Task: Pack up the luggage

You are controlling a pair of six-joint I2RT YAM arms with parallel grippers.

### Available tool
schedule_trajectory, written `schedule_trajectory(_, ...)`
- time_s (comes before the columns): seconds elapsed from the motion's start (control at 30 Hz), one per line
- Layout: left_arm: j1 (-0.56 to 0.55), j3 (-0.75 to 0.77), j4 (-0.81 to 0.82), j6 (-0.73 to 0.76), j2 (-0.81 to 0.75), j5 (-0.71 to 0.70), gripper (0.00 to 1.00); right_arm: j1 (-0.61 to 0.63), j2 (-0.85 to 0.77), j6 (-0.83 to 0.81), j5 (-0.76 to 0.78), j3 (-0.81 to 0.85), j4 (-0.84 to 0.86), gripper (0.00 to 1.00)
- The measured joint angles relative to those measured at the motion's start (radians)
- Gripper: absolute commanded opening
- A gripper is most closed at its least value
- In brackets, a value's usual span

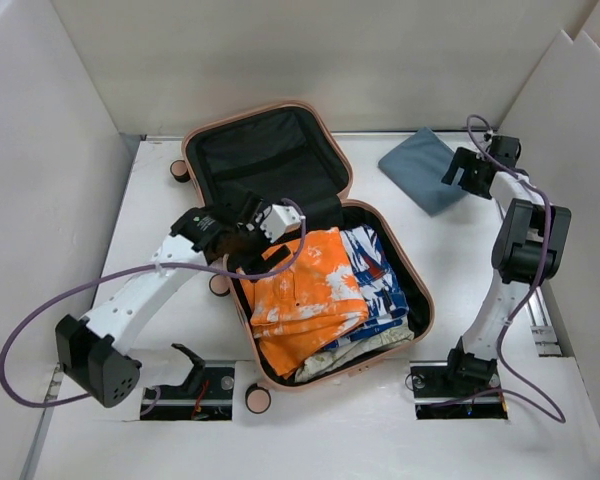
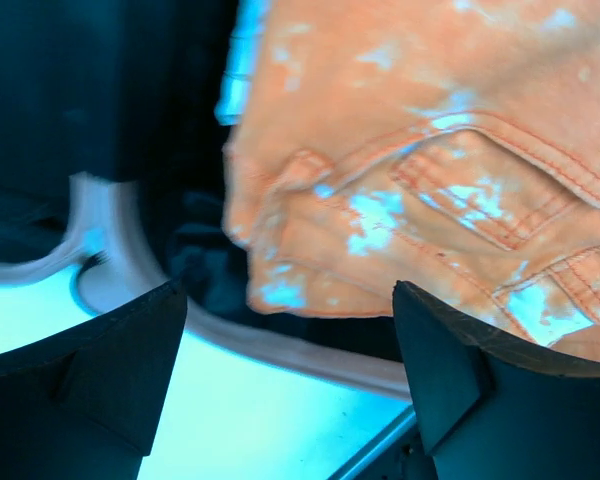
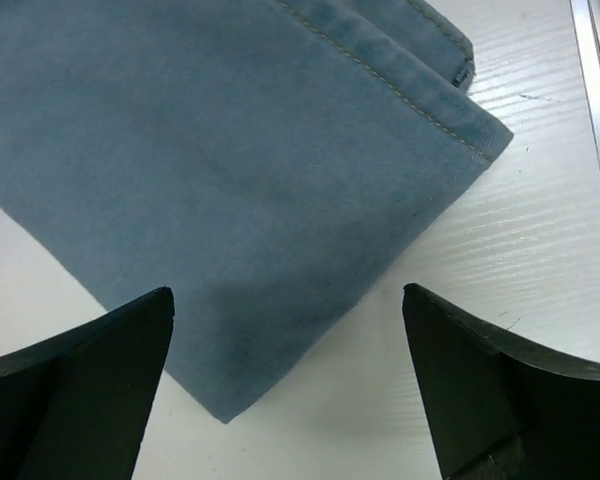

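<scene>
Pink hard shell, black lining: the luggage lies open on the white worktop, its 2 halves flat. The lid half, away from the arm bases, shows only its lining. The half nearer the bases is packed.

On top of that half, toward the luggage's left side, lies a folded orange garment with white blotches. Just beside it, on the luggage's right side, lies a blue-and-white patterned garment. A pale garment shows under both at the luggage's near edge. 3 pink wheels sit along the luggage's left side, on the worktop.

The left claw hangs over the luggage's left rim, near the hinge line, above a corner of the orange garment. Its jaws stand apart. In the left wrist view that corner, with its stitched pocket, and the luggage's pale rim show between the 2 fingers. I cannot tell whether a fingertip touches the cloth. A purple cable loops from this arm out to the left of the luggage.

A folded blue-grey cloth lies flat on the worktop to the right of the luggage's lid half, apart from it. The right claw is above that cloth's edge farthest from the luggage. Its jaws are wide apart, and the cloth's plain corner lies between them in the right wrist view. Bare worktop shows beside that corner.
</scene>
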Motion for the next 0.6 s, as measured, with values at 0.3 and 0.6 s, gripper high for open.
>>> schedule_trajectory(0.3,0.038,0.122,0.058,-0.05,-0.043,-0.072,0.82,-0.048,0.091,0.126,0.032,0.009,0.011,1.0)
schedule_trajectory(0.6,0.259,0.183,0.129,-0.183,0.043,-0.002,0.84,-0.051,0.249,0.176,0.011,0.241,0.007,0.97)
